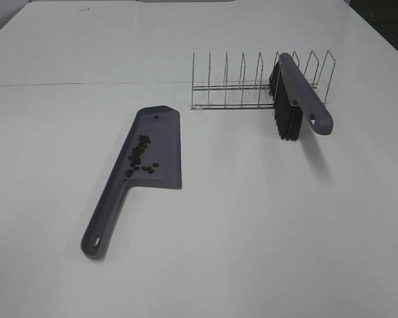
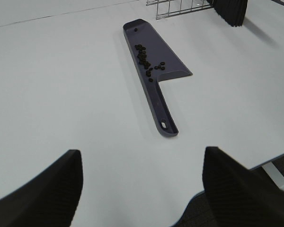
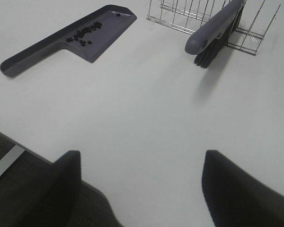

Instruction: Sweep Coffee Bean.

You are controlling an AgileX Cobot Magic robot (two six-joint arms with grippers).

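My left hand (image 2: 141, 189) hangs over the near edge of the surface (image 1: 252, 225), fingers (image 2: 47, 189) spread apart, nothing between them.

Ahead of it the dustpan (image 1: 156, 142) lies flat on the surface, left of middle in the high view. Handle end with its hanging hole points toward me, pan end points away.

The coffee beans (image 1: 140, 154) are all inside the dustpan, bunched along its left wall, a few loose ones nearer the open lip. No beans seen on the bare surface. Left wrist view shows the same cluster (image 2: 146, 60); right wrist view too (image 3: 84, 33).

Farther back and to the right stands the wire rack (image 1: 252, 83), upright, just beyond the dustpan's far corner but apart from it.

The brush (image 1: 298, 93) is slotted in the right part of the rack, tilted, black bristles (image 1: 283, 112) hanging down at the front, handle sloping toward me and to the right.

My right hand (image 3: 141, 189) also hangs at the near edge, fingers (image 3: 236, 189) wide apart, empty, well apart from brush and rack.
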